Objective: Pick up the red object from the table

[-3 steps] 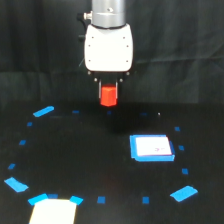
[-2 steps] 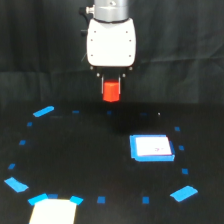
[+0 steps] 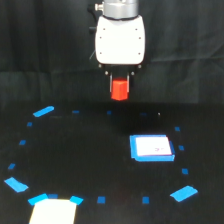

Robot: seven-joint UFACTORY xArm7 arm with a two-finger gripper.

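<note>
- Black matte table (image 3: 90,165) fills the lower frame of the exterior view; dark backdrop behind it.
- White boxy arm head with gripper (image 3: 120,85) hangs at 12 o'clock, above the table's far edge.
- Small red-orange stubby block (image 3: 119,90) sits between the gripper's fingers, clear of the table, directly under the head.
- Flat white pad with blue edge (image 3: 151,148) lies on the table at about 4 o'clock from the block, well apart.
- Small blue tape marks (image 3: 101,200) ring the table centre; the pad lies inside the ring, toward its 3 o'clock side.
- Larger light-blue tape pieces: 10 o'clock (image 3: 43,111), 8 o'clock (image 3: 16,185), 5 o'clock (image 3: 183,193).
- Pale rectangular sheet (image 3: 52,212) at 7 o'clock, cut by the frame's bottom edge.
</note>
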